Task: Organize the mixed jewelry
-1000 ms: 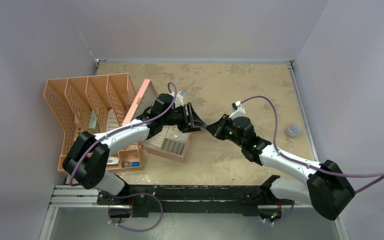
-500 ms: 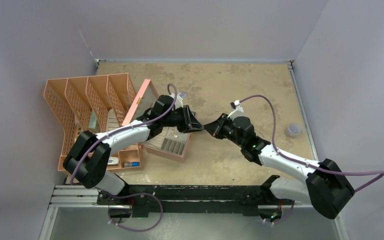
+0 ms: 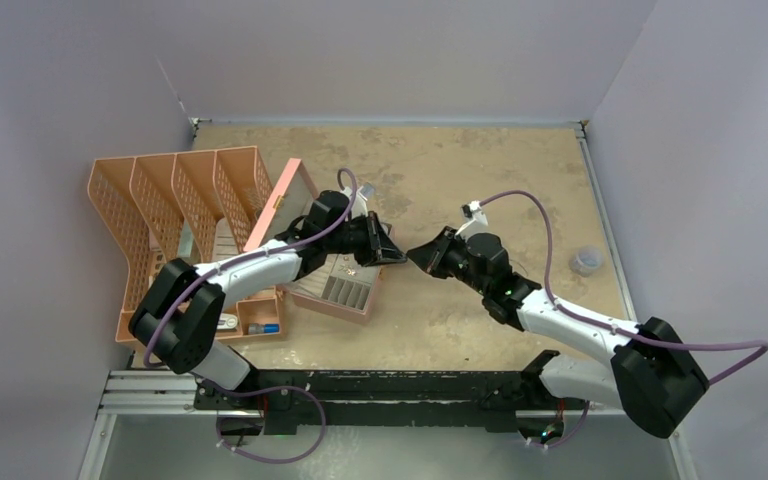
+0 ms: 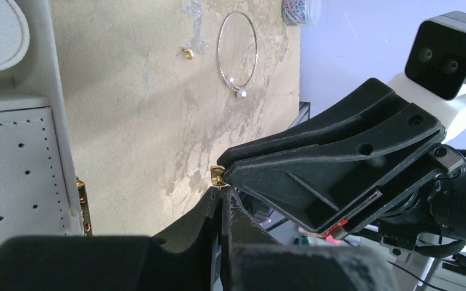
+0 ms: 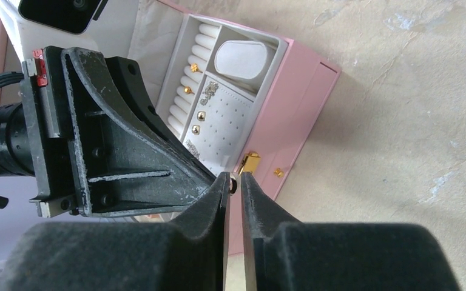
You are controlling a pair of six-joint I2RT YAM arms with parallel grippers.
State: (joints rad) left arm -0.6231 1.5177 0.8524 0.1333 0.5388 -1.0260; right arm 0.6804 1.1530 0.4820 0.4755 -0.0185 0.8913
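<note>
My two grippers meet tip to tip above the table, just right of the open pink jewelry box (image 3: 338,291). The left gripper (image 4: 221,189) is shut, and a tiny gold stud (image 4: 217,176) is pinched at its tips. In the right wrist view my right gripper (image 5: 235,180) shows a narrow gap between its fingers, with the stud's end sitting in that gap. On the table lie a thin silvery wire hoop (image 4: 236,51) and another gold stud (image 4: 188,53). Several gold studs (image 5: 187,90) sit in the box's white padded insert (image 5: 218,121).
A pink slotted desk organiser (image 3: 175,215) stands at the left, with a blue-capped tube (image 3: 265,328) in its front tray. A small clear cup (image 3: 586,261) stands near the table's right edge. Grey walls close in three sides.
The left gripper's jaws have closed onto the gold stud held out by the right gripper. The right gripper's jaws have parted slightly. Both arms have barely moved.
</note>
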